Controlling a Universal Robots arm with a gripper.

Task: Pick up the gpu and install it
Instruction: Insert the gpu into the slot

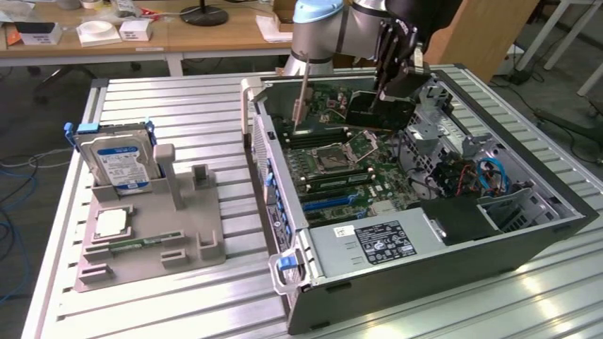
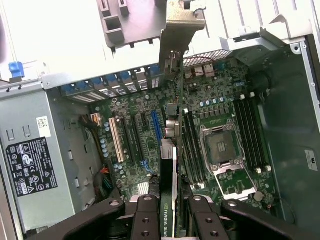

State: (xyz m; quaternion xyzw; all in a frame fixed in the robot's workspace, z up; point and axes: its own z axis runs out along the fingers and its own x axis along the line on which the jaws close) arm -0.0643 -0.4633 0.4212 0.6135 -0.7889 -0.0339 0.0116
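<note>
I'm running one arm remotely; its tool (image 1: 394,90) hangs over the open computer case (image 1: 527,236), which lies on its side on a ribbed metal surface (image 1: 188,106).

The gpu (image 1: 377,113) is already in the tool, held up in the air above the motherboard (image 1: 339,166), not yet seated. In the exterior view it's a dark slab w/ a green edge, tilted, its silver end bracket (image 1: 303,106) reaching down toward the case's rear wall. In the wrist view I look along the card's thin top edge (image 2: 172,165): it runs away from the tool, bracket at the far end (image 2: 176,35), near the rear slot openings.

Handling, as I judge it: light, stiff and flat, so it won't sag, but fragile. Bare circuit board, small parts and a gold contact edge that shouldn't be pinched or knocked. Best hold is across the two faces near the top edge, over the cooler block, away from contacts & bracket. That looks like roughly where it's held now. A thin card gripped at one end can twist, so I'd guess alignment is touchy.

Tool state: black fingers (image 2: 145,220) partly closed, clamped on either face of the card, w/ the green edge running up between them.

Off to the exterior view's left, well apart from the case, a grey holder (image 1: 151,240) carries a hard drive (image 1: 118,162), standing upright.
</note>
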